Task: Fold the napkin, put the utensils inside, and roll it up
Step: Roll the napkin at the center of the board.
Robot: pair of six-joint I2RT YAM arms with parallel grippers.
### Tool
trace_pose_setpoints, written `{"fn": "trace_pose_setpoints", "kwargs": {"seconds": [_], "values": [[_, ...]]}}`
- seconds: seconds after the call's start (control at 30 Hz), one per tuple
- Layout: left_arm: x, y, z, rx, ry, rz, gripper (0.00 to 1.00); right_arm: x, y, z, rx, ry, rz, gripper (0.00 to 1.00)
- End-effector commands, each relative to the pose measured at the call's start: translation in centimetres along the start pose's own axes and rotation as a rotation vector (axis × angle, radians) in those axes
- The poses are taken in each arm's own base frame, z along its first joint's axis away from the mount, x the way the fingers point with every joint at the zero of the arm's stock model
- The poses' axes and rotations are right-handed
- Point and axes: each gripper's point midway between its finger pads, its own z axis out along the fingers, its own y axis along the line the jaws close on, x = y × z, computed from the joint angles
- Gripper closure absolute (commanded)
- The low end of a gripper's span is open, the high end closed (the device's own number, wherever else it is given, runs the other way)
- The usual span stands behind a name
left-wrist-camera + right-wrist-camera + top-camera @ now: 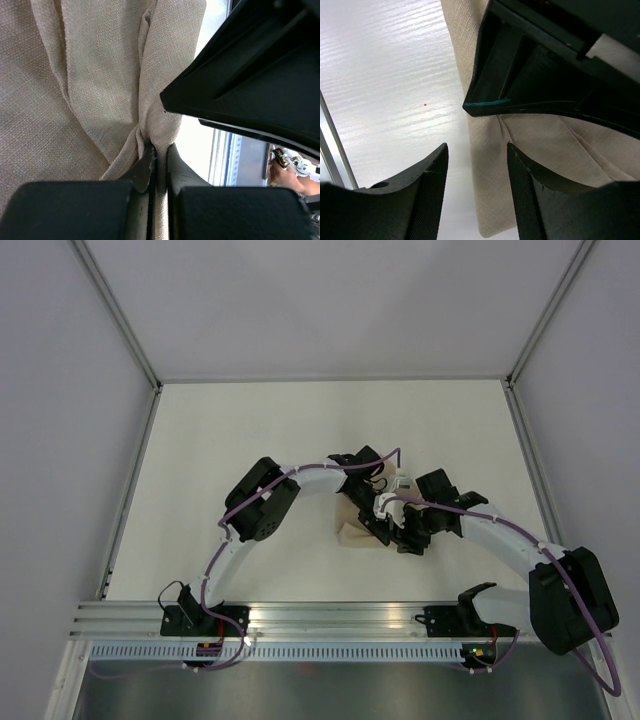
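Now I have the left gripper (pixel 159 150) pinched on a bunched fold of the napkin (pixel 75 100) to lift it; the right gripper (pixel 477 152) hovers, jaws apart, astride the napkin's edge.

arm links (pixel 500 538) white | joints (pixel 265 505) black | cables (pixel 606 670) purple | left gripper (pixel 160 152) black

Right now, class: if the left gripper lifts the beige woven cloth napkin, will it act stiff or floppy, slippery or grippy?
Probably floppy: the beige woven cloth napkin bunches into soft folds where the shut left gripper pinches it, so it should drape and sag. Probably grippy, not slippery: the coarse weave shows clearly. Likely light: the cloth looks thin.
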Motion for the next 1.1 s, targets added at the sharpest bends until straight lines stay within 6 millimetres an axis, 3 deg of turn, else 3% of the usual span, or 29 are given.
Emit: {"fn": "trace_pose_setpoints", "kwargs": {"seconds": [0.0,0.3,0.8,1.07], "values": [[5.1,4.9,1.6,-0.155,0.124,-0.147,0.98,-0.2,-0.4,0.3,0.03,-0.012,-0.048,0.44],[5.3,5.3,1.4,-0.155,0.121,-0.166,0.98,-0.5,-0.7,1.9,0.08,-0.081,-0.069,0.47],[5.0,5.4,1.4,-0.135,0.11,-0.174,0.97,0.6,-0.7,3.2,0.069,-0.064,-0.05,0.69],[3.3,5.5,0.4,-0.145,0.033,-0.184,0.73,1.0,-0.2,4.0,-0.004,-0.036,-0.022,0.92]]}}
